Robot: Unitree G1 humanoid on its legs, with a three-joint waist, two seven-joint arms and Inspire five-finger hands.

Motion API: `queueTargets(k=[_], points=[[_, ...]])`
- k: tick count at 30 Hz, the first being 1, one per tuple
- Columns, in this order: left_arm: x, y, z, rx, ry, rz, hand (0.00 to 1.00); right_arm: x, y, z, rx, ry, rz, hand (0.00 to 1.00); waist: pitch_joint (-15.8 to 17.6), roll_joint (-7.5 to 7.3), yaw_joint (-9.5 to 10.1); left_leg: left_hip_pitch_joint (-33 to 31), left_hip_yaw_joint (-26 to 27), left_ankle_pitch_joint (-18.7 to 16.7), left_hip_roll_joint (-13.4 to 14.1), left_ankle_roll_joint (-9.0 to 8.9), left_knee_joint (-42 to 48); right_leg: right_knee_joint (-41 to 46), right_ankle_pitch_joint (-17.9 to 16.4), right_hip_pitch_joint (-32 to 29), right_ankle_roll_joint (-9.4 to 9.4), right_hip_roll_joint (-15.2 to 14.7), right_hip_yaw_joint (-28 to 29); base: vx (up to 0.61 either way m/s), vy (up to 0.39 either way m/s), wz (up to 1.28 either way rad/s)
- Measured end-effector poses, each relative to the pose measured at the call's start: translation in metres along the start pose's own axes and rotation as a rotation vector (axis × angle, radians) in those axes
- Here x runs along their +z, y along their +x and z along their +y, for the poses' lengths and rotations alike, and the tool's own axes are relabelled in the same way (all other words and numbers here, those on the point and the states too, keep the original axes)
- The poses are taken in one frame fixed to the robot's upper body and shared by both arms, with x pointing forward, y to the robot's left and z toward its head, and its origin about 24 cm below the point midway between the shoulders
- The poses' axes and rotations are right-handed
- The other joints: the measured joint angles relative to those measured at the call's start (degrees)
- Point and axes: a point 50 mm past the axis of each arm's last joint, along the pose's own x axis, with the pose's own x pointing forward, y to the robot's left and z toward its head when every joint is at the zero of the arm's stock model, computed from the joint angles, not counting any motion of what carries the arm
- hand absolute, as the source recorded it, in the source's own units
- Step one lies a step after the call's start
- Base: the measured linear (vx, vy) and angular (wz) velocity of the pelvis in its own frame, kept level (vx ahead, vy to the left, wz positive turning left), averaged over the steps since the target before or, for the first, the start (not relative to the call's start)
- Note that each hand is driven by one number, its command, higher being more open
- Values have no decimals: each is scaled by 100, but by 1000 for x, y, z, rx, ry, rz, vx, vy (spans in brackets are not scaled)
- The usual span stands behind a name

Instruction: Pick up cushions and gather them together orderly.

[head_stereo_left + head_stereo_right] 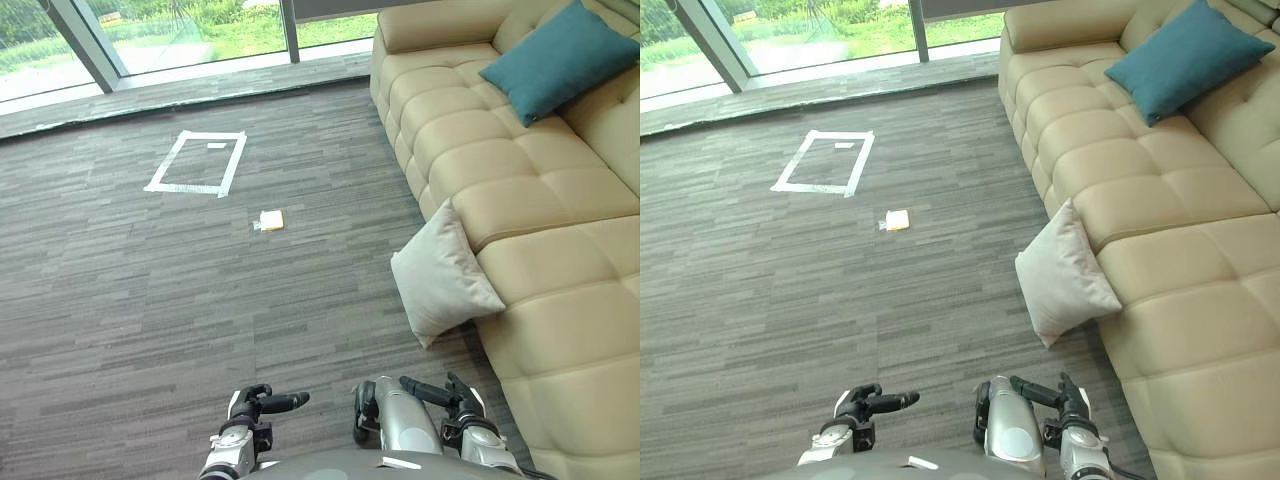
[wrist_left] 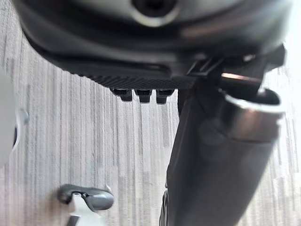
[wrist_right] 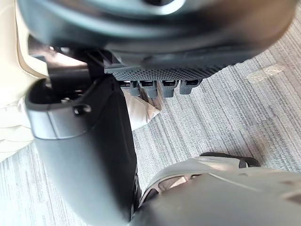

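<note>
No legible text; white slip in taped rectangle and tan packet on carpet too small to read.

There are two cushions: one teal cushion and one pale cushion. There is one beige sofa. One white tape rectangle and one small yellowish object are also counted.

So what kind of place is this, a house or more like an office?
Most likely a lounge or lobby seating area, possibly set up for testing: a big beige sofa with a teal cushion on it, grey carpet, tall windows facing grass, and a taped rectangle on the floor.
</note>
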Motion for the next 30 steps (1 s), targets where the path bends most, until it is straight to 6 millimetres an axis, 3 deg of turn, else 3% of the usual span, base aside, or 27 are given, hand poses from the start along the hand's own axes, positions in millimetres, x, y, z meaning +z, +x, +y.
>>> queueTargets(k=[2, 4, 7, 9, 10, 12, 13, 15, 17, 18, 19, 21, 22, 23, 24, 26, 28, 29, 30], points=[[2, 0, -1, 6, -24, -6, 100, 0, 0, 0, -2, 1, -2, 100, -5, 0, 49, -158, -286, -76, -301, 25, -972, -104, -7, 142, 43, -18, 367, 297, 140, -108], [4, 1, -3, 7, -35, -14, 100, 0, 0, 0, -6, 0, -1, 100, -6, -7, 134, -354, -911, -63, -648, 20, -1755, -109, -105, 226, 188, -64, 846, 227, 184, -109], [4, 1, -5, 3, -36, -25, 100, -5, -1, -2, -20, -11, 9, 100, -62, 11, 137, -519, -1380, 55, -840, 113, -2185, -15, -391, 314, 471, -97, 1393, 381, 339, -106], [1, 0, -6, -1, -39, -11, 100, -8, -3, -3, -21, -14, 17, 100, -172, 64, 155, -485, -1282, 429, -822, 254, -2123, 286, -711, 280, 674, -99, 1824, 423, 412, -100], [-1, 0, -1, 11, -31, -5, 100, -15, -5, 3, -7, -15, 36, 100, -319, -128, 142, -465, -987, 211, -924, 352, -2019, 492, -762, 147, 764, -275, 2032, 391, 355, -102], [-1, 0, 6, 34, -23, 0, 100, -20, -7, 10, 17, -29, 46, 100, -488, -301, 191, -405, -580, 34, -985, 492, -2017, 697, -646, -88, 962, -466, 2189, 391, 339, -93], [-2, 1, 8, 40, -18, 11, 100, -18, -7, 12, 25, -26, 39, 100, -486, -356, 198, -155, -298, -76, -1025, 579, -2168, 1129, -476, -318, 1199, -571, 2174, 308, 265, -82], [-5, 1, 10, 47, -20, 27, 100, -13, -6, 11, 27, -26, 21, 100, -463, -325, 198, 244, 67, -148, -1010, 623, -2423, 1931, -252, -724, 1379, -719, 1889, 252, 203, -100], [-8, 0, 13, 61, -28, 38, 100, -2, -4, 10, 25, -28, -17, 100, -452, -250, 233, 742, 511, -152, -979, 624, -2819, 2475, -288, -1116, 1290, -1015, 1022, 211, 122, -123], [-11, -1, 15, 70, -32, 48, 100, 5, -2, 10, 25, -31, -37, 100, -429, -173, 240, 1018, 773, -107, -943, 548, -3107, 2508, -404, -1319, 1089, -1160, 339, 196, 34, -93], [-13, -1, 15, 71, -28, 55, 100, 8, -1, 10, 24, -32, -42, 100, -432, -142, 226, 1102, 856, -79, -923, 501, -3215, 2441, -438, -1387, 1031, -1172, 109, 201, 2, -96], [-17, 0, 17, 61, 24, 90, 100, 19, 3, 16, 40, -35, -63, 100, -414, -54, 151, 1296, 1117, 47, -821, 304, -3573, 1833, -461, -1723, 958, -1010, -448, 221, -97, -69], [-21, 0, 21, 56, 67, 117, 100, 22, 4, 21, 54, -46, -64, 100, -409, -78, 122, 1391, 1194, 101, -843, 209, -3665, 1034, -139, -1826, 676, -955, -713, 304, -189, -47], [-21, 0, 22, 56, 70, 118, 100, 21, 4, 22, 58, -51, -62, 100, -412, -111, 120, 1412, 1188, 100, -893, 195, -3669, 898, 200, -1816, 466, -939, -734, 321, -218, -47], [-23, 0, 20, 47, 70, 130, 100, 26, 6, 21, 62, -44, -68, 100, -310, 57, 86, 1584, 1103, 81, -780, 143, -3687, 885, 232, -1644, 213, -739, -709, 272, -201, -41], [-28, -2, 12, 25, 63, 141, 100, 27, 7, 13, 43, -41, -75, 100, -302, 210, 73, 1681, 848, 12, -734, 17, -3772, 655, 182, -1368, 124, -562, -654, 197, -184, -34], [-27, -2, 10, 15, 69, 134, 100, 24, 7, 10, 30, -19, -58, 100, -295, 206, 61, 1694, 745, 31, -755, -27, -3771, 549, 149, -1195, 74, -537, -665, 121, -144, -1], [-25, -1, 7, -2, 86, 122, 100, 19, 7, 4, 11, 2, -41, 100, -292, 197, -3, 1604, 811, 394, -689, -48, -3365, 383, 101, -930, 69, -452, -706, 126, -146, 9], [-22, -1, 6, -8, 87, 112, 100, 18, 7, 4, 9, 8, -38, 100, -271, 149, -14, 1532, 789, 396, -604, -51, -3006, 278, 75, -790, 91, -434, -701, 154, -185, -3]])
